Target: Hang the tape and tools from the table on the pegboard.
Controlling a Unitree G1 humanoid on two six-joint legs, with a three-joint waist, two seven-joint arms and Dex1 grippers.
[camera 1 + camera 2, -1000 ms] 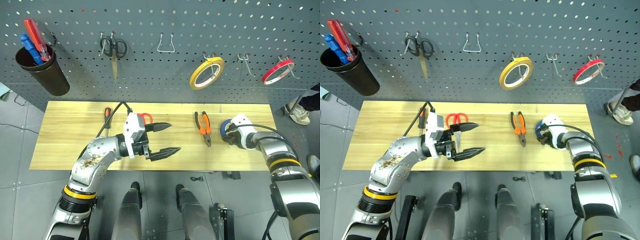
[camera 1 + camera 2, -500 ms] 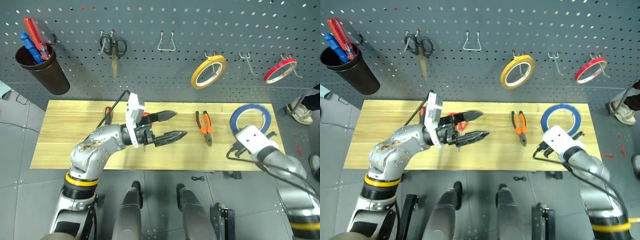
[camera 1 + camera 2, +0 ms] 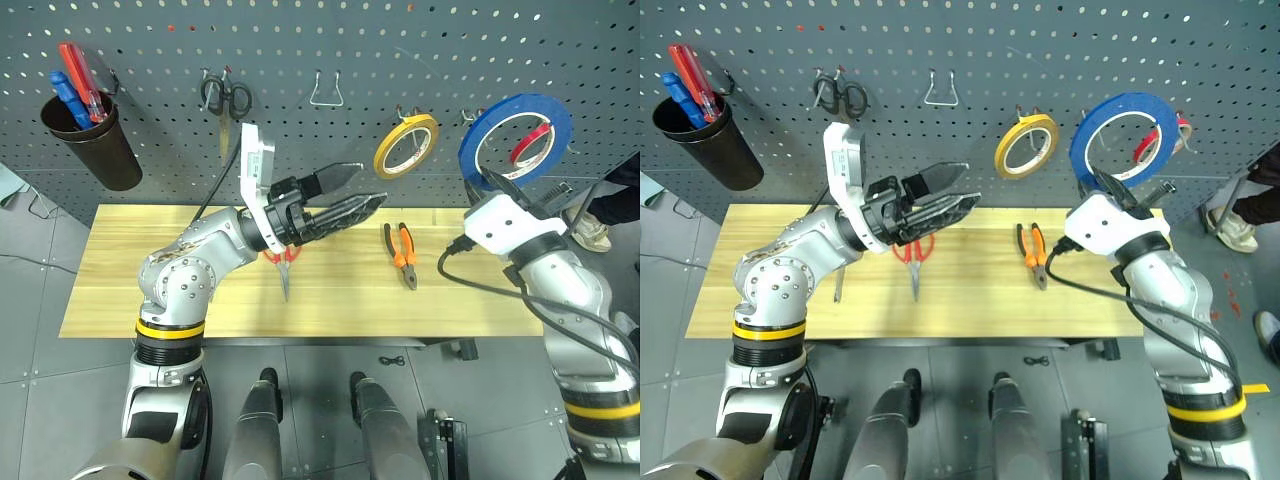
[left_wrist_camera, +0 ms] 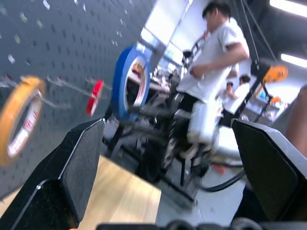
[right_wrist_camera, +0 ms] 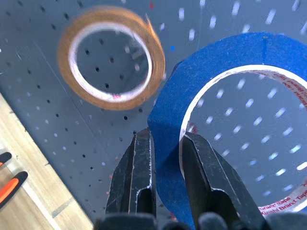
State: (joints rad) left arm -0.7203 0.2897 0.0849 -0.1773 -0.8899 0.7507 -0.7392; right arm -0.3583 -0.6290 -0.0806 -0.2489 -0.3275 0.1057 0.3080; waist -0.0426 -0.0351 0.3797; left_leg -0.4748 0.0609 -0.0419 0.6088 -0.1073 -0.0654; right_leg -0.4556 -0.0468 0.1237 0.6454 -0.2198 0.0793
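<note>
Red tape ring (image 3: 528,142) mostly tucked behind the blue tape (image 3: 515,140); scissors' red handles (image 3: 906,250) half buried under the left arm; screwdriver (image 3: 838,283) barely peeking out too.

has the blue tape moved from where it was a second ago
Yes. The blue tape, held in the right end effector, has risen off the table and now hovers in front of the pegboard, beside the yellow tape.
</note>
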